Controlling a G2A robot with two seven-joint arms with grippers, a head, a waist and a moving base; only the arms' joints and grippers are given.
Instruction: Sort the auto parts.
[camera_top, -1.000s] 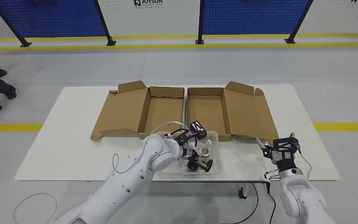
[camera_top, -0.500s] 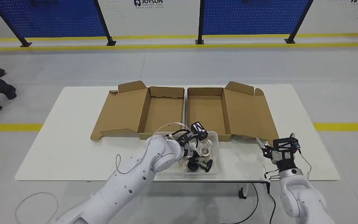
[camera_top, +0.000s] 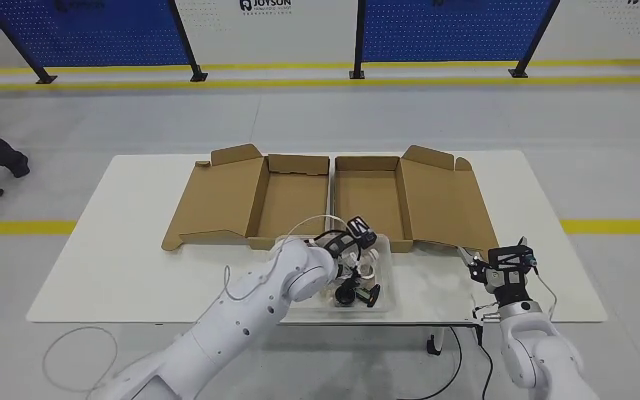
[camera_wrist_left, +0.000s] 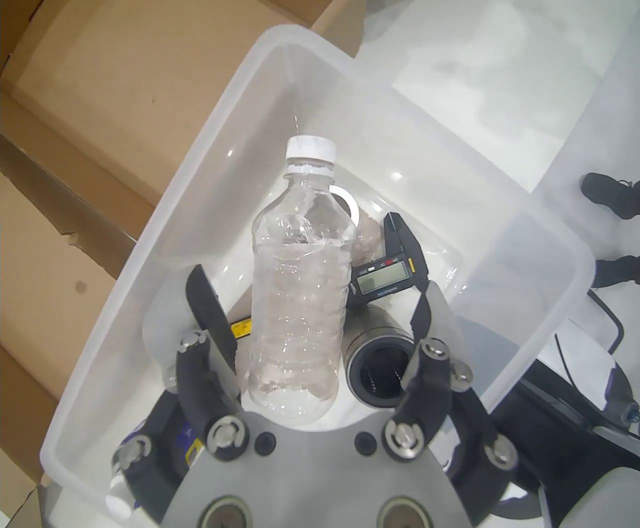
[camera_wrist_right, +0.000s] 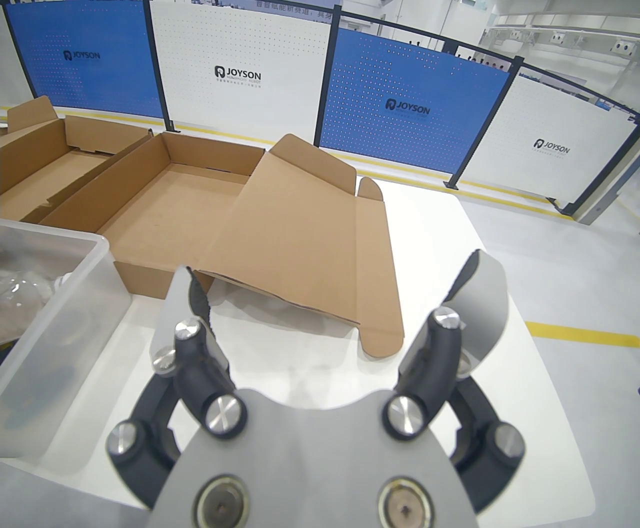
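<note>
Where it hangs inside the clear bin (camera_wrist_left: 350, 85), the left hand (camera_wrist_left: 310, 290) is spread wide, fingers either side of the plastic bottle (camera_wrist_left: 297, 240) lying there. Right hand (camera_wrist_right: 332, 285): wide open, empty, above the worktop (camera_wrist_right: 500, 400).

White table (camera_top: 120, 250) on grey floor (camera_top: 320, 120). Blue and white perforated partition panels (camera_top: 450, 28) stand behind it on black feet (camera_top: 198, 74). Yellow floor lines (camera_top: 300, 84), probably tape, run beneath them.

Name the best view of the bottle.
Left wrist view: the bottle shows whole, cap to base, flanked by the open left claw. Top view: the left arm covers most of it. Right wrist view: only shoulder and cap show, over the bin's rim.
</note>
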